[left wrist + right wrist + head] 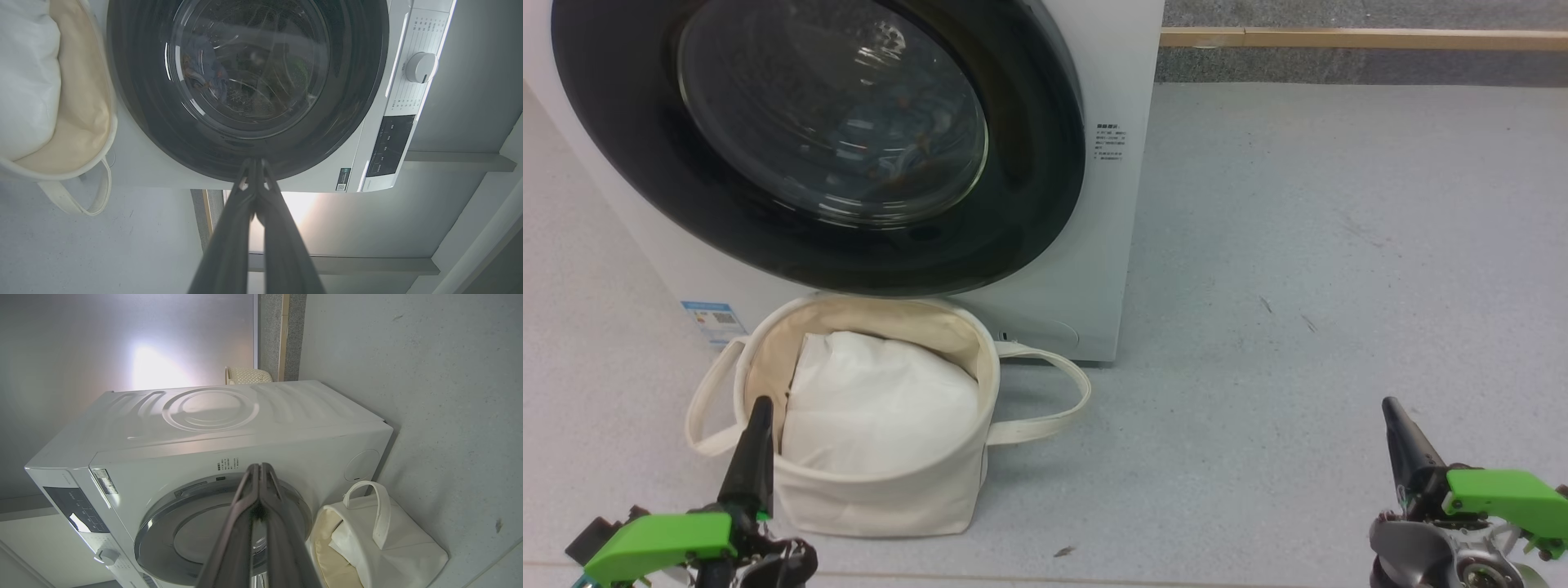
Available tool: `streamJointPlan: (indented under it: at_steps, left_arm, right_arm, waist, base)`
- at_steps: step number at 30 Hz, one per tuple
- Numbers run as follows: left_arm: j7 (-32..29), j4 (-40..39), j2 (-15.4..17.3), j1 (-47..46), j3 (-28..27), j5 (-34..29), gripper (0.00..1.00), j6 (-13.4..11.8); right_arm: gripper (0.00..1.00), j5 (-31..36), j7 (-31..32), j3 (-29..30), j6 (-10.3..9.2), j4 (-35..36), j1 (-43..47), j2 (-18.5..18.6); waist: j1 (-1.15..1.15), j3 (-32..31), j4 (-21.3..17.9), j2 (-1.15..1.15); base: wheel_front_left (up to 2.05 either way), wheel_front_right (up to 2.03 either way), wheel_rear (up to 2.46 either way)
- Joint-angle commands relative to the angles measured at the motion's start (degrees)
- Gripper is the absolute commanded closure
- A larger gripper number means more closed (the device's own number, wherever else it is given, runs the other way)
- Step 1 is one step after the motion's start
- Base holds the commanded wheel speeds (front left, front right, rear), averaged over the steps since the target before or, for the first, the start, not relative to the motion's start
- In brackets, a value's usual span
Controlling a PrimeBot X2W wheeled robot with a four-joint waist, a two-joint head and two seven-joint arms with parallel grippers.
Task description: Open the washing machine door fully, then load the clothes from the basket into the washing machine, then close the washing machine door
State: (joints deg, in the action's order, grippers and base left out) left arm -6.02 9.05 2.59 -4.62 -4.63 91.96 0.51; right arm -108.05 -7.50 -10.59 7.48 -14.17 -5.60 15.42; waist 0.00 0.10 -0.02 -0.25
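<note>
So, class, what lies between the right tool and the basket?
Bare grey floor separates the right tool from the basket, as the head view shows.

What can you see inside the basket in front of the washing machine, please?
A plain white cloth fills most of the basket, with bare cream lining around it. Anything beneath the cloth is covered.

You see the washing machine point(1112, 73) in white, its door point(833, 122) with a glossy black rim and clear glass. Behind the glass the clothes point(203, 74) are light blue with small orange marks. The basket point(890, 506) is cream-white, the cloth point(874, 408) in it plain white, the floor point(1298, 245) pale grey.
</note>
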Motion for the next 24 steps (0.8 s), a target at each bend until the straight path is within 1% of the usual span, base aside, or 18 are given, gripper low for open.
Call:
streamJointPlan:
  at_steps: [1,24]
  left_arm:
    - [-0.4,-2.4,0.3,-1.1,-2.0,0.2,1.00,0.0]
    - [-0.4,-2.4,0.3,-1.1,-2.0,0.2,1.00,0.0]
  right_arm:
    - [1.00,-0.4,-0.7,-1.2,0.01,2.3,-2.1,1.7]
    - [1.00,-3.8,-4.0,-5.0,0.01,3.8,-2.4,4.9]
  waist:
    - [0.00,0.0,0.0,0.00]
    - [0.00,0.0,0.0,0.00]
  base:
    - [0.00,0.00,0.00]
    - [0.00,0.00,0.00]
